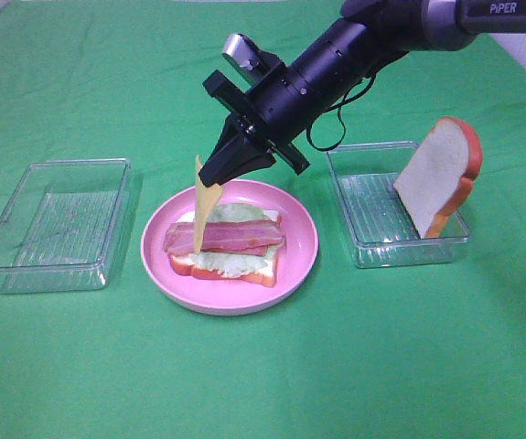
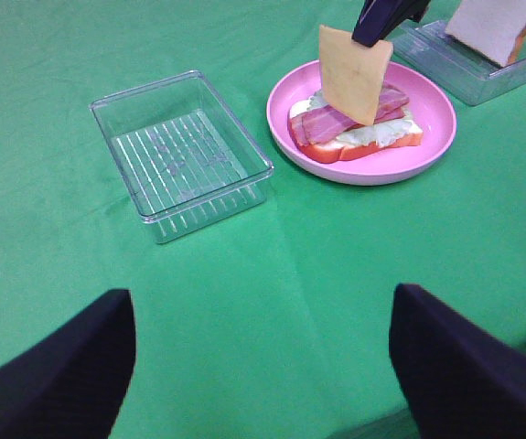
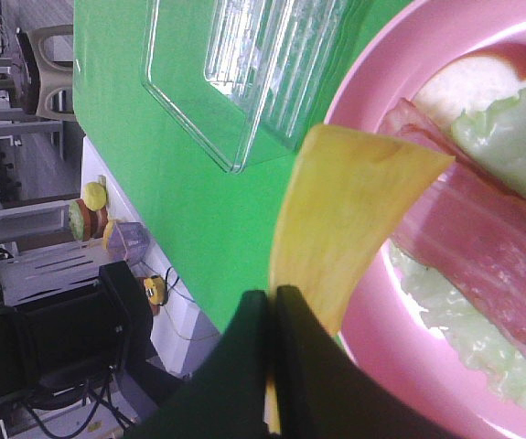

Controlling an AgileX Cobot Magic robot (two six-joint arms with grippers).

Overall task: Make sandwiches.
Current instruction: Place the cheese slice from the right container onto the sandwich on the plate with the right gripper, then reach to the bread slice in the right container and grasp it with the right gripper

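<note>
One half-built sandwich (image 1: 230,249) lies on the pink plate (image 1: 301,261) at the centre of the high view. It has a white bread base with orange-brown crust, then green lettuce (image 1: 229,265), then a pink ham strip (image 1: 226,235) on top. The right gripper (image 1: 209,176) reaches in from the upper right above the stack's left end, pinched tight on the top edge of a yellow-orange cheese slice (image 1: 204,206). The slice hangs nearly upright; whether its lower corner touches the ham cannot be told. A second bread slice (image 1: 438,174) leans in the right-hand tray (image 1: 363,249), and a left-hand tray (image 1: 25,267) sits at the left.

From the left wrist, the left gripper (image 2: 261,297) is spread wide over the green cloth (image 2: 263,265), holding nothing, well apart from the plate (image 2: 432,137).

From the right wrist, the closed black gripper (image 3: 270,306) nips the cheese (image 3: 345,210), which bows slightly above the ham (image 3: 500,247).
</note>
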